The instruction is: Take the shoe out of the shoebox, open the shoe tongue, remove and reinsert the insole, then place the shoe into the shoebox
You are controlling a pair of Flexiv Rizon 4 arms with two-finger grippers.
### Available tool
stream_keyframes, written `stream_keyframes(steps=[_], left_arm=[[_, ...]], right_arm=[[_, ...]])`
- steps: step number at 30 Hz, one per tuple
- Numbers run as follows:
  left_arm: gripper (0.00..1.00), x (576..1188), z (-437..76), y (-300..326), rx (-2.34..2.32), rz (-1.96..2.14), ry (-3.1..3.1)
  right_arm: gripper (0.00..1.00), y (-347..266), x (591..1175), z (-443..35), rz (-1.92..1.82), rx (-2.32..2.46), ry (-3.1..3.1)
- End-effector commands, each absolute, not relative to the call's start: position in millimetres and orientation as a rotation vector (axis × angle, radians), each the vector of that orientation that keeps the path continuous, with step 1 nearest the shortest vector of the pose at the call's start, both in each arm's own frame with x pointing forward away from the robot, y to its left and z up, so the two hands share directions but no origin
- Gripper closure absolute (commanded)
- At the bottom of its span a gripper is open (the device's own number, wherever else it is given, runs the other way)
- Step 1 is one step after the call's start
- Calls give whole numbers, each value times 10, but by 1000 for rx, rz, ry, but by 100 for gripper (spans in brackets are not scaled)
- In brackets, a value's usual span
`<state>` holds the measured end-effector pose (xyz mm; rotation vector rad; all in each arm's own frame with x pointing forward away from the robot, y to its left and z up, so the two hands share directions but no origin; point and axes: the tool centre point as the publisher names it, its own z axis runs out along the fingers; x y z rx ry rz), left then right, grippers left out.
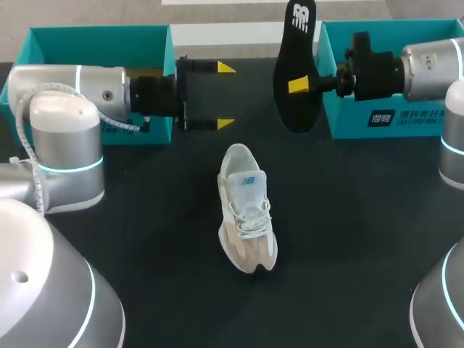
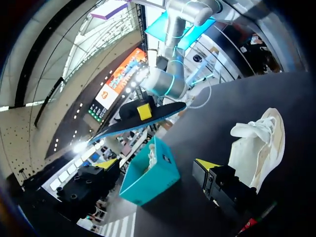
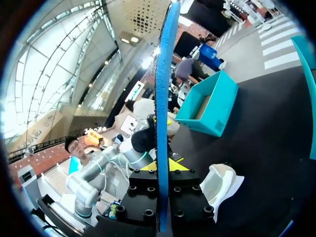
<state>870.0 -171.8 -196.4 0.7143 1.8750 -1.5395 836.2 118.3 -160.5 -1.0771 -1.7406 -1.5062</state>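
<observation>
Dark table (image 1: 348, 239) lies under both of your arms. Your right claw (image 1: 297, 85) is clamped on the black insole (image 1: 288, 116). Its two yellow tips pinch the insole from both sides, near its middle. The insole is held roughly flat, high over the table.

Your left claw (image 1: 225, 96) faces the right claw across a gap. Its fingers are wide apart and nothing is between them.

The pale shoe (image 1: 245, 210) lies on the table, lower than both claws and well apart from them. Its laces face up, and its open mouth is at the end nearer the claws. One teal box (image 1: 94, 35) sits behind the left claw, and the other teal box (image 1: 341, 119) sits behind the right claw.

It looks like the insole is out, so your job now is to put it back in. Here is how to do it well:

- **Hold the shoe:** Bring the left claw down first to steady the shoe and hold its tongue back. The shoe looks light and may slide if you push on it.
- **Aim the insole:** Tip the insole so one end points down into the mouth.
- **Slide it in:** Push it slowly toward the toe. The insole looks bendy, so it may fold if you push fast.
- **Let go last:** Open the right claw only when the insole lies flat inside.
</observation>
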Motion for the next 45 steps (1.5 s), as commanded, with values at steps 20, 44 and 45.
stream_keyframes(steps=[20, 44, 45], left_arm=[[0, 8174, -2604, -1097, 492, -1625, 2485], [0, 7876, -3093, -994, 404, -1502, 2626], [0, 7874, -3115, -997, 406, -1498, 2627]], right_arm=[[100, 1659, 8570, -2416, -1651, -722, -2084], [100, 1879, 8514, -2320, -1666, -657, -2118], [100, 1917, 8520, -2322, -1652, -647, -2120]])
